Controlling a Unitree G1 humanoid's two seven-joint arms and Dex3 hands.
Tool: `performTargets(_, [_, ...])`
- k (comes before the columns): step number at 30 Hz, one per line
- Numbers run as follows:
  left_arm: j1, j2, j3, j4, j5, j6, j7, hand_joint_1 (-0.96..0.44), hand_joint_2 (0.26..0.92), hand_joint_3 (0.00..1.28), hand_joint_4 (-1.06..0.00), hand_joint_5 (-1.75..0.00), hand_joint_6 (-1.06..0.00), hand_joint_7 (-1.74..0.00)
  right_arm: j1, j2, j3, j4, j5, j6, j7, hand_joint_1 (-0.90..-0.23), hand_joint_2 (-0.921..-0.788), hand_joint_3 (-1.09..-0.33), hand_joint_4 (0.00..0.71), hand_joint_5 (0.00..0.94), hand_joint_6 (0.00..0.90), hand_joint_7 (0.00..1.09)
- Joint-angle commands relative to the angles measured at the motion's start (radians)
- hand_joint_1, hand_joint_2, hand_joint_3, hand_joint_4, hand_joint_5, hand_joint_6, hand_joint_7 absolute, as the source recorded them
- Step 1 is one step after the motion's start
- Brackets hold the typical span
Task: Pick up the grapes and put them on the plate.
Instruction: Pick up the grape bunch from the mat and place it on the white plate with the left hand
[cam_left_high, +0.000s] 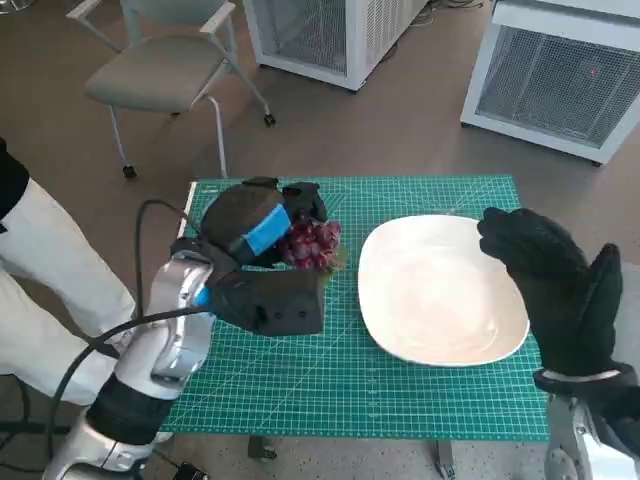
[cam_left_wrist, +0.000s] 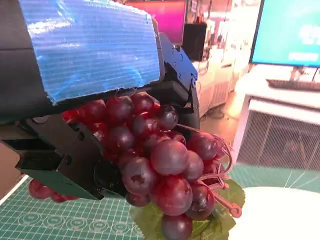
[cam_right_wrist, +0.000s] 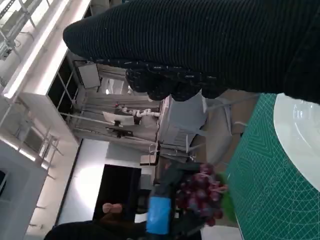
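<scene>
Head view. Left hand (cam_left_high: 262, 232), black with blue tape across its back, sits over the far left part of the green cutting mat (cam_left_high: 300, 390). Its fingers are closed around a bunch of dark red grapes (cam_left_high: 312, 243), which sticks out from the hand toward the white plate (cam_left_high: 440, 290). Grapes lie just beside the plate's left rim, not over it; whether they are clear of the mat cannot be told from here. Right hand (cam_left_high: 555, 290), in the black knitted glove, stands upright at the plate's right edge, fingers loosely spread and nothing in it. A grey chair (cam_left_high: 165, 65) stands on the floor beyond the table, with two white mesh-fronted cabinets (cam_left_high: 560, 75) further right. A person's white-clad leg (cam_left_high: 50, 270) shows at the left edge.

Left wrist view. Blue-taped back fills one corner; below it the bunch of grapes (cam_left_wrist: 160, 160) is gripped between the black fingers (cam_left_wrist: 75, 160), hanging clear above the mat (cam_left_wrist: 60, 217). A green plastic leaf (cam_left_wrist: 220, 220) and a pink stem show at the bunch's lower end. Plate rim (cam_left_wrist: 280, 210) lies close by. A bright screen (cam_left_wrist: 290, 30) glows behind.

Right wrist view. Glove (cam_right_wrist: 210, 45) spans the frame as a dark band, holding nothing. Beyond it, the taped left hand (cam_right_wrist: 162, 215) with the grapes (cam_right_wrist: 200, 192), above the mat (cam_right_wrist: 265, 170); plate edge (cam_right_wrist: 300, 130) at one side.
</scene>
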Motion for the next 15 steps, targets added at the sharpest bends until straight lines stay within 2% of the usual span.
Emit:
performTargets(1, [0.014, -0.005, 0.01, -0.02, -0.01, -0.005, -0.013, 0.0, 0.896, 0.03, -0.8, -1.14, -0.72, -0.97, 0.02, 0.001, 0.005, 0.003, -0.002, 0.011, -0.002, -0.319, -0.921, -0.593, 0.368, 0.896, 0.259, 1.01])
performTargets(7, [-0.005, -0.022, -0.003, -0.029, -0.009, 0.006, -0.05, 0.0, 0.897, 0.02, -0.79, -1.18, -0.75, -0.91, 0.022, 0.001, 0.003, 0.002, 0.001, 0.011, -0.001, -0.319, -0.921, -0.593, 0.368, 0.896, 0.259, 1.01])
performTargets(15, [-0.067, -0.111, -0.051, -0.085, 0.011, 0.036, -0.106, 0.0, 0.908, 0.02, -0.77, -1.19, -0.72, -0.96, 0.027, 0.004, 0.003, -0.001, 0.002, 0.01, -0.001, -0.322, -0.921, -0.592, 0.368, 0.897, 0.259, 1.01])
